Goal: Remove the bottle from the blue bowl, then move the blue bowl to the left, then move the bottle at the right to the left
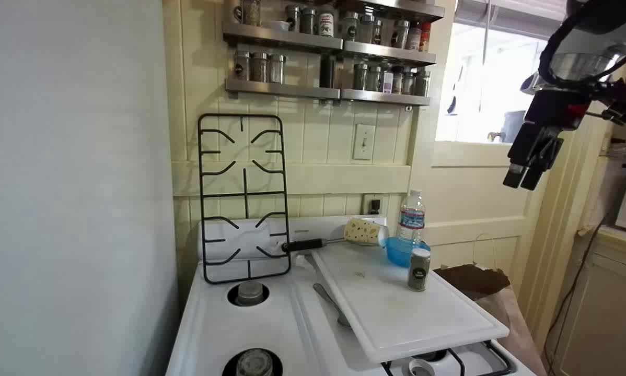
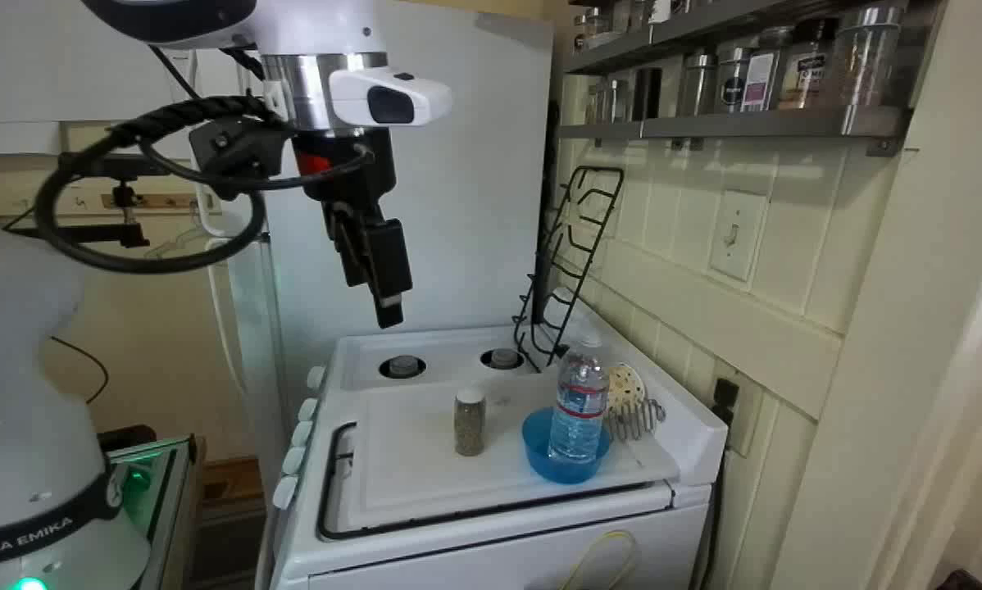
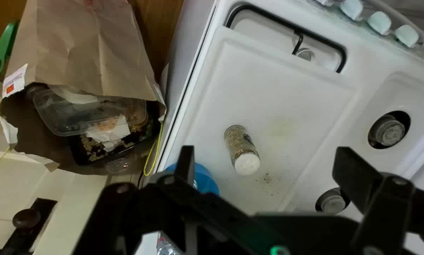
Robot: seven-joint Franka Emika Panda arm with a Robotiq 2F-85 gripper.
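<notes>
Panelling [image 1: 318, 138] is fronted, below the released pincer [image 1: 522, 179], by potato masher [image 1: 306, 244], spice jar [image 1: 419, 271], and blue bowl [image 2: 552, 470] holding a water bottle [image 2: 581, 410].

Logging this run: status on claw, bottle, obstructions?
Claw open, holding nothing. Water bottle standing in blue bowl. Spice jar standing nearby, possibly in the way.

Water bottle [image 2: 579, 410] stands in blue bowl [image 2: 540, 459], lower right of center. Spice jar [image 2: 470, 424] stands upright on white board [image 2: 405, 471], lower center, left of bowl, apart. Gripper [image 2: 385, 308] hangs left of center, pointing down. Metal shelves [image 2: 774, 125] fill upper right.
</notes>
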